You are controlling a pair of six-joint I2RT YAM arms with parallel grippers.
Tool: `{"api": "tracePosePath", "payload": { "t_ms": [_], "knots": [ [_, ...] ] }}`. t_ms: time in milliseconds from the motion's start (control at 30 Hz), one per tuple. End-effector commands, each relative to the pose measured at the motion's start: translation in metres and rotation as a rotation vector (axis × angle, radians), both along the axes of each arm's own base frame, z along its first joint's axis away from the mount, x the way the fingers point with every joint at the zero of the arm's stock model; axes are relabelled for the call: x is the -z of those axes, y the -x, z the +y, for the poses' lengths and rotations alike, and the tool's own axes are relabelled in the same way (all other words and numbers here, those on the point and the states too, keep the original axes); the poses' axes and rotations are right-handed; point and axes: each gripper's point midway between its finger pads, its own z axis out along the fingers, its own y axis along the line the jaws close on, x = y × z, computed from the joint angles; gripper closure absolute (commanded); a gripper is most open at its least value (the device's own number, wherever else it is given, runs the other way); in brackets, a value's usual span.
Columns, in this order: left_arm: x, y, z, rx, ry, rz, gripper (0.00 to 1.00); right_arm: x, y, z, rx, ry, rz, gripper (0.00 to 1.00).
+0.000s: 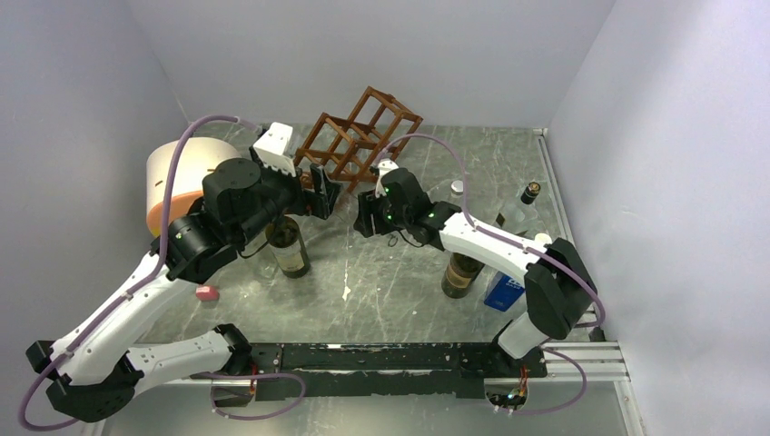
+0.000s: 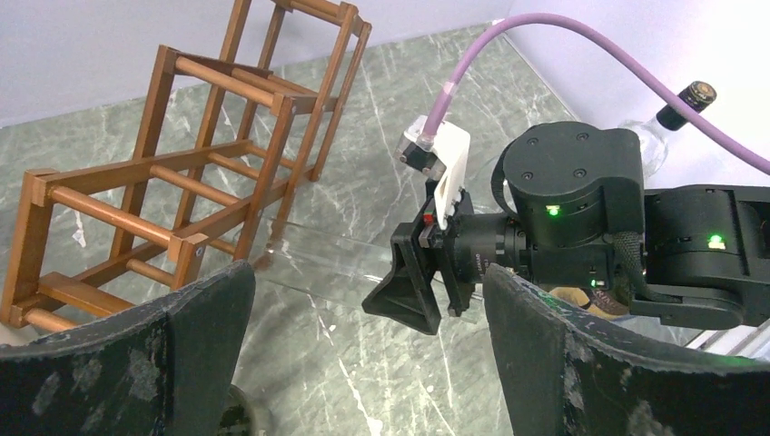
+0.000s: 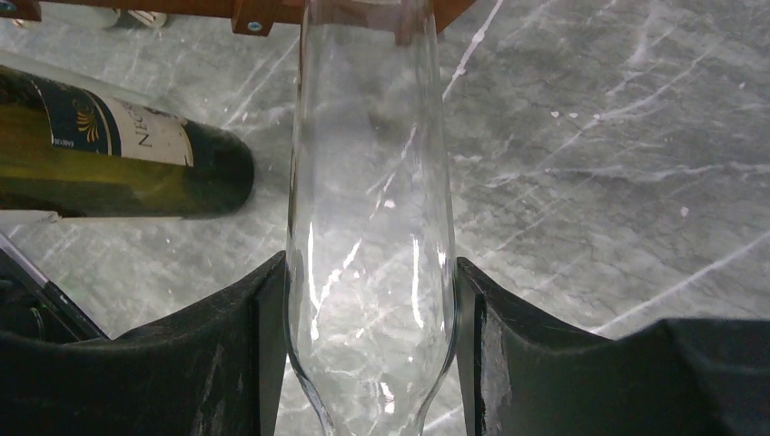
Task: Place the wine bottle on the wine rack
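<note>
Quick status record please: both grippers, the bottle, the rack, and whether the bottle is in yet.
right gripper: shut on the clear glass bottle, one finger on each side
left gripper: open, holding nothing, facing the rack
wine rack: reddish-brown wooden lattice, looks tilted
bottle position: far end reaches the rack's edge; cannot tell if it has entered a cell
placed: not yet, it is in the grip
nearby: green wine bottle standing by the left arm
</note>
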Motion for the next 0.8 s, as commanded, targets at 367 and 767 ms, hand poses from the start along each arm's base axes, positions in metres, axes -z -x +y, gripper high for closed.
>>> {"api": "tracePosePath", "payload": {
  "t_ms": [367,767],
  "knots": [
    [-0.013,-0.011,-0.014,0.014,-0.005,-0.012,0.01,-0.04,-0.048,0.052,0.041,-0.321,-0.245,1.0],
    [-0.019,-0.011,-0.011,0.005,-0.016,-0.001,0.01,-0.034,-0.08,0.09,0.003,-0.346,-0.275,1.0]
  ]
}}
